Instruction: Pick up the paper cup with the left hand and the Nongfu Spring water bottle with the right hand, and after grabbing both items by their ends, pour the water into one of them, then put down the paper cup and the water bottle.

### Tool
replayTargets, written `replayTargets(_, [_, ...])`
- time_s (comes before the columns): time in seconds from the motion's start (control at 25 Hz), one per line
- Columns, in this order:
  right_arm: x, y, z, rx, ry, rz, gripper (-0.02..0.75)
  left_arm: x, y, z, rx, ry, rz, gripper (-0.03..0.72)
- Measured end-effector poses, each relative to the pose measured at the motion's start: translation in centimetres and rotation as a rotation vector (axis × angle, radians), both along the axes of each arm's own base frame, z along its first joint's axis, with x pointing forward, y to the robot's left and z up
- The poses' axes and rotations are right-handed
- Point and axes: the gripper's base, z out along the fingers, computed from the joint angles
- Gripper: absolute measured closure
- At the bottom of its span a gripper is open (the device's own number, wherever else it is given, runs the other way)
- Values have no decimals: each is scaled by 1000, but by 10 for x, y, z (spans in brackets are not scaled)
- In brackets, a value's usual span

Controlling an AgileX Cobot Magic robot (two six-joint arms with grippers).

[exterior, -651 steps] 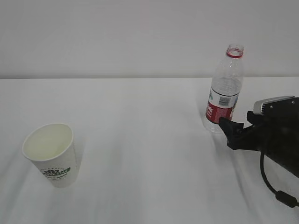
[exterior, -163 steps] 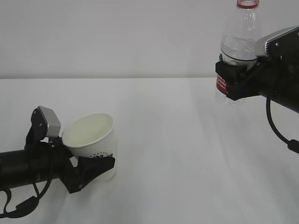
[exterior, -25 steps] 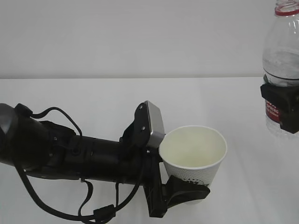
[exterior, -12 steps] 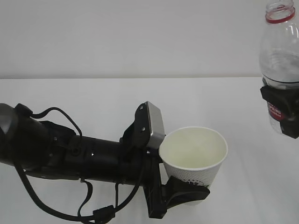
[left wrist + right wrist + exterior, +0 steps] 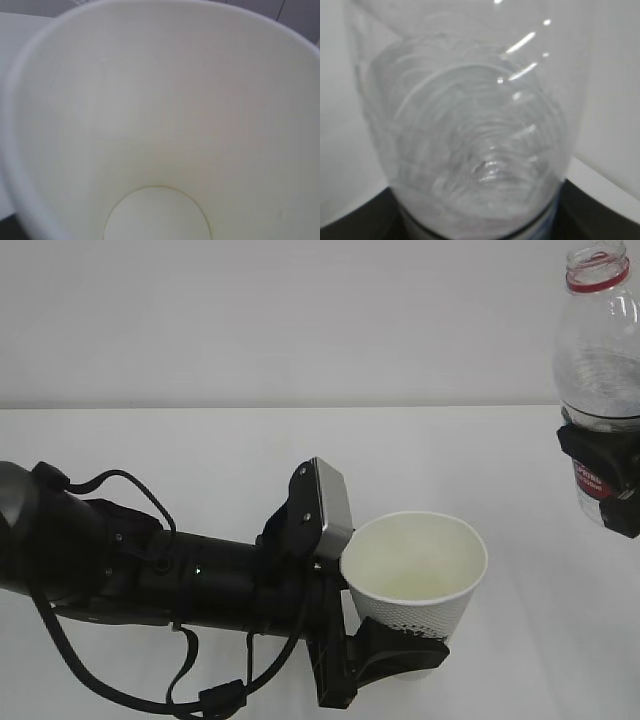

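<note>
The white paper cup [image 5: 415, 570] is held upright above the table, low in the middle of the exterior view. My left gripper [image 5: 403, 653] is shut on its lower part. In the left wrist view the paper cup [image 5: 160, 125] fills the frame; its inside is white and no liquid shows in it. The clear Nongfu Spring water bottle [image 5: 598, 350] hangs high at the right edge, mouth up and leaning slightly left. My right gripper [image 5: 603, 468] is shut on its labelled lower half. The bottle [image 5: 475, 125] fills the right wrist view, with black fingers [image 5: 357, 225] at both lower corners.
The white table [image 5: 200, 460] runs back to a plain pale wall. My left arm [image 5: 150, 580], with its cables and grey plate [image 5: 328, 508], lies across the lower left. The bottle's mouth is well to the right of the cup and above it.
The bottle has been lifted off the table and tipped slightly to the left in the right gripper. The left arm and the cup have moved from the table's left to the middle.
</note>
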Motion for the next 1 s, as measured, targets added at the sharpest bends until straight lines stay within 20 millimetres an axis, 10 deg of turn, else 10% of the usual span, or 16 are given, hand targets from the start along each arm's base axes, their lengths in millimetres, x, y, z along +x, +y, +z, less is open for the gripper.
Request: replayTargets(1.0, [-1, 0, -1, -60, -1, 28, 311, 0, 0, 0, -2, 0, -1, 137])
